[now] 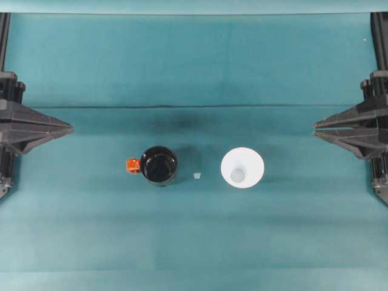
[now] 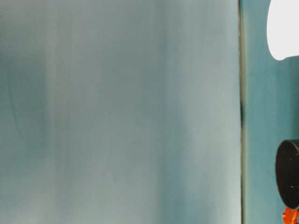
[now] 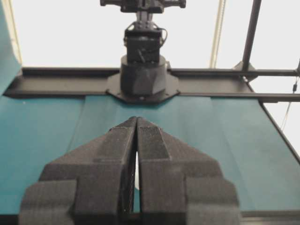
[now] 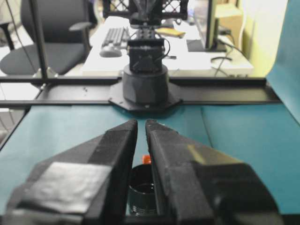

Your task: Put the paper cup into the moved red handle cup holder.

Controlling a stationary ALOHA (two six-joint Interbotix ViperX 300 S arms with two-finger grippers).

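Paper cup [image 1: 242, 167] stands upright on the teal table [image 1: 194, 242], right of the red handle cup holder [image 1: 159, 165] and well apart from it, a tiny pale scrap [image 1: 197, 176] between them. Both look empty. The left gripper [image 1: 68, 128] is pressed together and the right gripper [image 1: 317, 129] nearly so, both at the table's sides. Judged best: take the cup lightly by its wall, lift it clear, and lower it straight into the holder's mouth.
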